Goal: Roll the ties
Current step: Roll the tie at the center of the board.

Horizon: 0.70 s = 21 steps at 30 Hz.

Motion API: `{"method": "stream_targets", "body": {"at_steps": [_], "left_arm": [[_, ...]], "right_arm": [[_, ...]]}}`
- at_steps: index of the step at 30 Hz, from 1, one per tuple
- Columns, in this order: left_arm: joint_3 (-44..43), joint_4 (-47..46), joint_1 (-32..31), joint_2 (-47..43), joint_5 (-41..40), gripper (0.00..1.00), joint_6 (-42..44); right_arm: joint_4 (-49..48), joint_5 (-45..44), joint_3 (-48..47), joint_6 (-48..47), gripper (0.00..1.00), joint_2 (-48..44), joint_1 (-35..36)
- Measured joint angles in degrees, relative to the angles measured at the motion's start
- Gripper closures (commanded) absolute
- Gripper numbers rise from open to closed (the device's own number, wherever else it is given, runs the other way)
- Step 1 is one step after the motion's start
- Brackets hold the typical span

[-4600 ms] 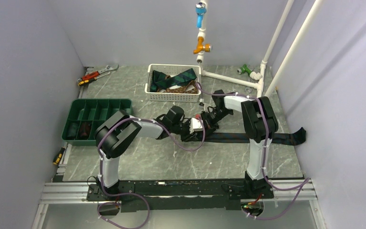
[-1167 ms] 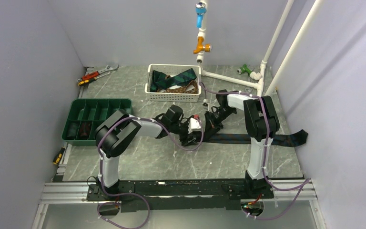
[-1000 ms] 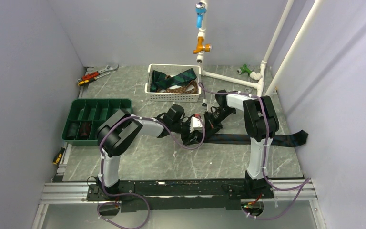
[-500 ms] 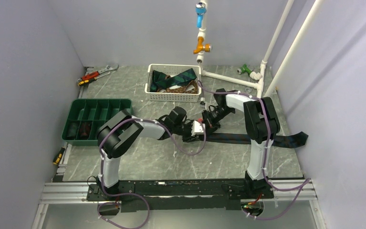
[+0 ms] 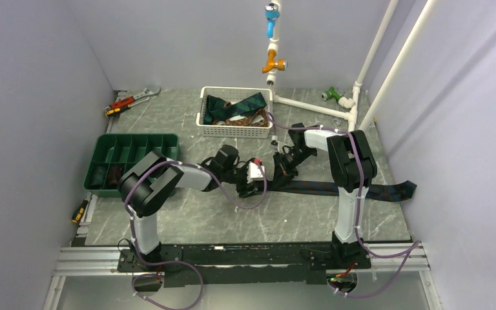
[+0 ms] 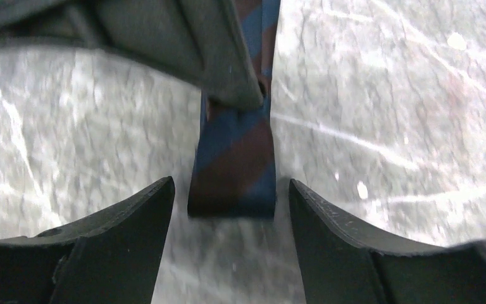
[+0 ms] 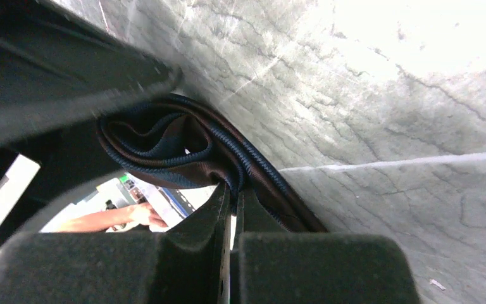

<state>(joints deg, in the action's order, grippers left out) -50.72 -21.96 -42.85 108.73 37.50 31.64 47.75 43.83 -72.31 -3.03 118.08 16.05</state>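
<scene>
A navy and maroon striped tie (image 5: 336, 188) lies along the table, its wide end (image 5: 403, 190) at the right. In the left wrist view its narrow folded end (image 6: 234, 164) lies flat just ahead of my left gripper (image 6: 230, 187), which is open, with a finger on each side of it and not touching. My right gripper (image 7: 231, 193) is shut on a looped fold of the tie (image 7: 164, 145). From above, the left gripper (image 5: 248, 187) sits just left of the right gripper (image 5: 283, 168).
A white basket (image 5: 204, 119) at the back holds more ties (image 5: 232, 106). A green divided tray (image 5: 132, 143) at the left holds dark rolls (image 5: 106, 174). White pipes (image 5: 310, 106) run at the back right. A wrench (image 5: 132, 98) and a screwdriver (image 5: 79, 211) lie at the left edge.
My left gripper has drawn back to the left, away from the tie's narrow end, and its jaws narrowed then widened again. The right gripper stays shut on the fold.
</scene>
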Motion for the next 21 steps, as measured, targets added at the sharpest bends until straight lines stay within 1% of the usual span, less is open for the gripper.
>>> {"method": "stream_targets", "body": {"at_steps": [3,6,12,18,21], "left_arm": [[4.2,-1.7,2.8,-2.3,1.9,0.28,-1.3],[5.7,-2.5,4.4,-3.0,3.3,0.28,-1.6],[5.6,-3.4,4.3,-2.5,3.8,0.28,-4.0],[4.1,-4.0,3.5,-1.2,4.4,0.38,-5.8],[4.1,-4.5,3.0,-1.2,4.6,0.45,-5.9]], "right_arm": [[-0.1,0.0,0.1,0.3,1.00,0.0,-0.1],[-0.1,0.0,0.1,0.5,1.00,0.0,-0.1],[0.2,0.4,-0.2,0.7,1.00,0.5,-0.2],[0.9,1.1,-0.7,0.7,1.00,1.3,-0.4],[1.1,1.2,-0.9,0.7,1.00,1.5,-0.4]]}}
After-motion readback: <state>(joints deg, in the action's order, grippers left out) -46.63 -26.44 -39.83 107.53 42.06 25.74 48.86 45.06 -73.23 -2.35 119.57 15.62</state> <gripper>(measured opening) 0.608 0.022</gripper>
